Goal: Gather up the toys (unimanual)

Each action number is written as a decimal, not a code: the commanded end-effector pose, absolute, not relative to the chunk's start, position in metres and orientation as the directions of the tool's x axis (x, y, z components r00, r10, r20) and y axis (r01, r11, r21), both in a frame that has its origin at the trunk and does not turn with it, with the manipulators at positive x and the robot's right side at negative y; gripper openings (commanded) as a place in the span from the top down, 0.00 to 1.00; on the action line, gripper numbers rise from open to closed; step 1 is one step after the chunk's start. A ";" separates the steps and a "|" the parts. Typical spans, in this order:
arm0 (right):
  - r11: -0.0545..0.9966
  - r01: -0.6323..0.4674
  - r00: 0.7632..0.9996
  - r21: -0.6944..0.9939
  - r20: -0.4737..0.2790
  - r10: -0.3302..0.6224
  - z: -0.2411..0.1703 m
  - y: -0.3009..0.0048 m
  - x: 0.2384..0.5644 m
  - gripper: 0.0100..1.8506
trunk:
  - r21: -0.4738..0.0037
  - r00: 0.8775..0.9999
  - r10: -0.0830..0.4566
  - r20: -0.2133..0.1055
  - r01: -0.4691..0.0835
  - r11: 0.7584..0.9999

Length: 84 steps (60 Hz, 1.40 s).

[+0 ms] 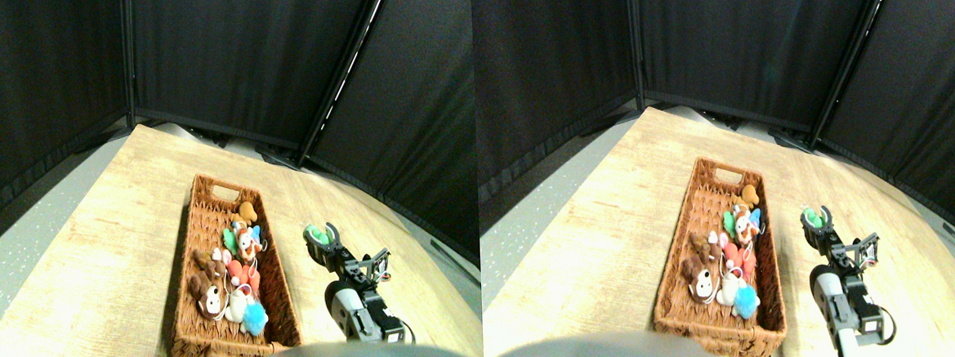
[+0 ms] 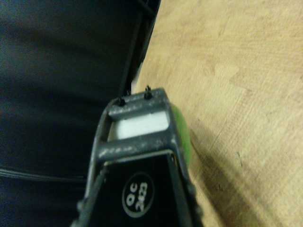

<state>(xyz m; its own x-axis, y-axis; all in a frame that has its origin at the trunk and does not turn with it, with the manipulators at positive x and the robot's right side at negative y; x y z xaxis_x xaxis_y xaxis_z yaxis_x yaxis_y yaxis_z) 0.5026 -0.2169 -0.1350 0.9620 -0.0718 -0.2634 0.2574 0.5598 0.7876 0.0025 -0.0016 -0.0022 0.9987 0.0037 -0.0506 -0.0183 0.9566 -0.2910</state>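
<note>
A long wicker basket [image 1: 204, 319] lies along the middle of the wooden table [image 1: 104, 265], running from near edge toward far edge. Inside it sits a heap of plush toys [image 1: 231, 273], mostly in its near half. Just right of the basket, the right gripper [image 1: 322, 235] holds 1 green toy [image 1: 313, 232] [image 2: 182, 132] between its jaws.

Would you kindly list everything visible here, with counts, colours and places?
Basket: one, brown wicker, on the table left of the pincer.
Toys in basket: several, exact count unclear; brown-white, orange, red, green, blue; piled along its right side.
Green toy: one, between the pincer's jaws, right of the basket.
Table: one, light wood.
Screens: black fabric panels behind the table.
Right pincer: one, black-grey, closed on the green toy.
</note>
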 end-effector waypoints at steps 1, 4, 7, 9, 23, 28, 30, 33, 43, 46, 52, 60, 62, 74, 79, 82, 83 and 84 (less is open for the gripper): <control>0.539 0.229 0.969 0.810 -0.245 -0.043 -0.133 -0.210 0.507 0.87 | -0.336 0.999 0.035 -0.033 -0.044 0.941; 0.544 0.214 0.968 0.811 -0.251 -0.007 -0.132 -0.205 0.511 0.87 | -0.348 0.998 0.047 -0.031 -0.055 0.936; 0.552 0.209 0.967 0.808 -0.255 0.007 -0.131 -0.200 0.514 0.88 | -0.356 0.998 0.057 -0.030 -0.064 0.932; 0.567 0.192 0.969 0.801 -0.246 0.021 -0.130 -0.196 0.516 0.88 | -0.360 0.998 0.061 -0.030 -0.068 0.931; 0.550 0.122 0.970 0.827 -0.216 0.110 -0.118 -0.159 0.529 0.89 | -0.386 0.995 0.090 -0.029 -0.094 0.918; 0.533 0.113 0.973 0.838 -0.203 0.112 -0.114 -0.150 0.530 0.91 | -0.389 0.995 0.093 -0.028 -0.097 0.916; 0.511 0.093 0.973 0.854 -0.187 0.136 -0.113 -0.147 0.531 0.92 | -0.390 0.995 0.093 -0.029 -0.097 0.916; 0.495 0.077 0.975 0.865 -0.169 0.142 -0.112 -0.142 0.531 0.91 | -0.393 0.995 0.094 -0.029 -0.098 0.914; 0.470 0.070 0.973 0.880 -0.164 0.160 -0.111 -0.133 0.530 0.93 | -0.397 0.995 0.097 -0.035 -0.103 0.912; 0.474 0.076 0.971 0.877 -0.174 0.166 -0.112 -0.132 0.529 0.91 | -0.397 0.995 0.097 -0.035 -0.103 0.912; 0.491 0.070 0.962 0.868 -0.188 0.196 -0.115 -0.126 0.525 0.92 | -0.402 0.995 0.097 -0.037 -0.104 0.910; 0.484 0.095 0.953 0.870 -0.220 0.209 -0.122 -0.121 0.521 0.91 | -0.408 0.994 0.102 -0.036 -0.107 0.907; 0.475 0.103 0.944 0.874 -0.236 0.230 -0.124 -0.122 0.521 0.90 | -0.408 0.994 0.102 -0.036 -0.107 0.907; 0.446 0.126 0.928 0.886 -0.264 0.262 -0.129 -0.116 0.518 0.94 | -0.423 0.993 0.112 -0.036 -0.117 0.899; 0.416 0.135 0.921 0.899 -0.269 0.281 -0.129 -0.113 0.517 0.94 | -0.426 0.993 0.115 -0.037 -0.120 0.897; 0.424 0.162 0.918 0.891 -0.293 0.266 -0.127 -0.113 0.517 0.86 | -0.427 0.993 0.115 -0.038 -0.120 0.896; 0.424 0.162 0.918 0.891 -0.293 0.266 -0.127 -0.113 0.517 0.86 | -0.427 0.993 0.115 -0.038 -0.120 0.896; 0.427 0.168 0.918 0.888 -0.299 0.261 -0.126 -0.113 0.517 0.83 | -0.427 0.993 0.115 -0.038 -0.120 0.896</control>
